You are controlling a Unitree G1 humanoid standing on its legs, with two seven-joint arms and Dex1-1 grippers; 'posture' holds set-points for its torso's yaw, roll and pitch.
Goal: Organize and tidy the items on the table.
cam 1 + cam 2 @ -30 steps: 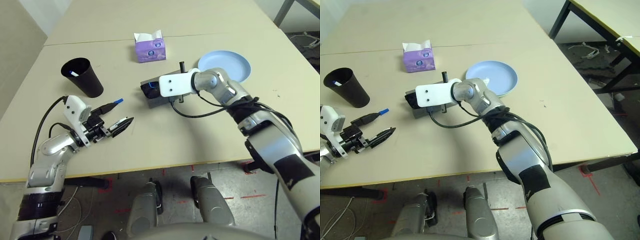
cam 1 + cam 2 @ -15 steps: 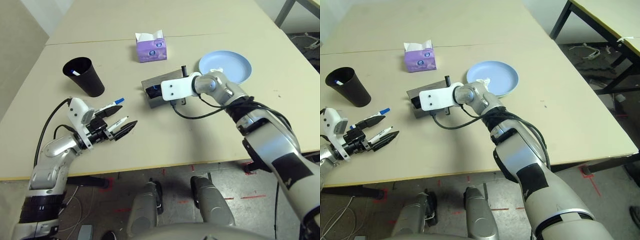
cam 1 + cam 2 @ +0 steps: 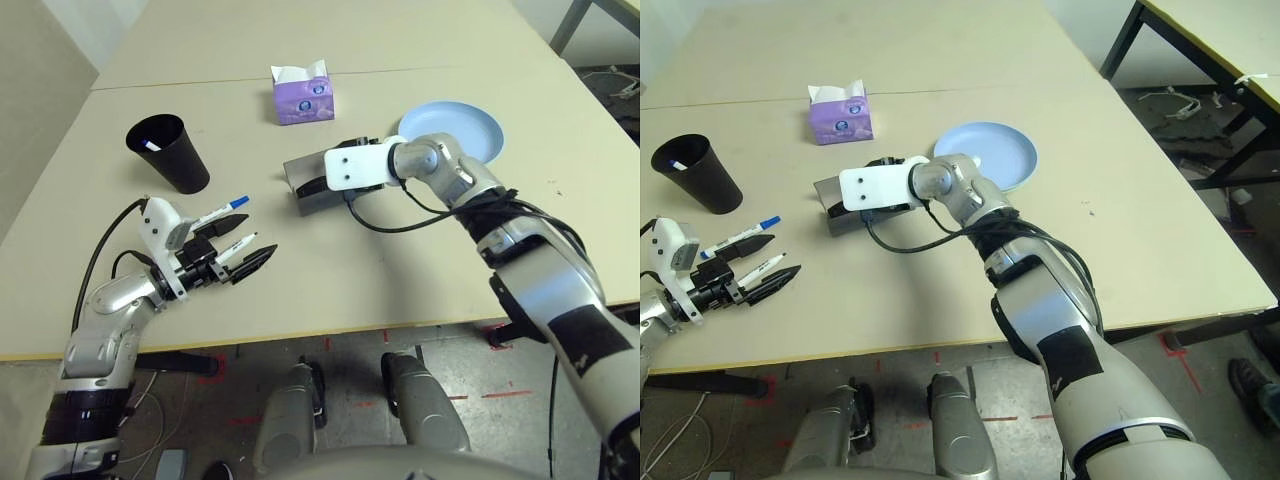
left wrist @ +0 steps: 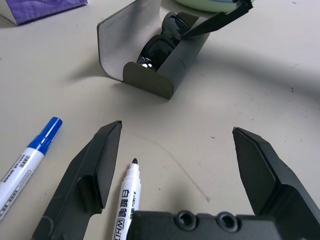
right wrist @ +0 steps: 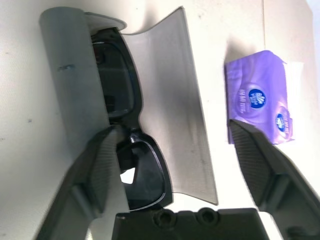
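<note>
Both jaws gape empty; pen point(image 4: 126, 207) lettering looks like "WHI…", tissue pack point(image 5: 261, 96) logo unreadable.

Two pens point(image 3: 228, 225) lie just ahead of left gripper point(image 3: 240, 253); bare table point(image 3: 380, 270) between arms
</note>
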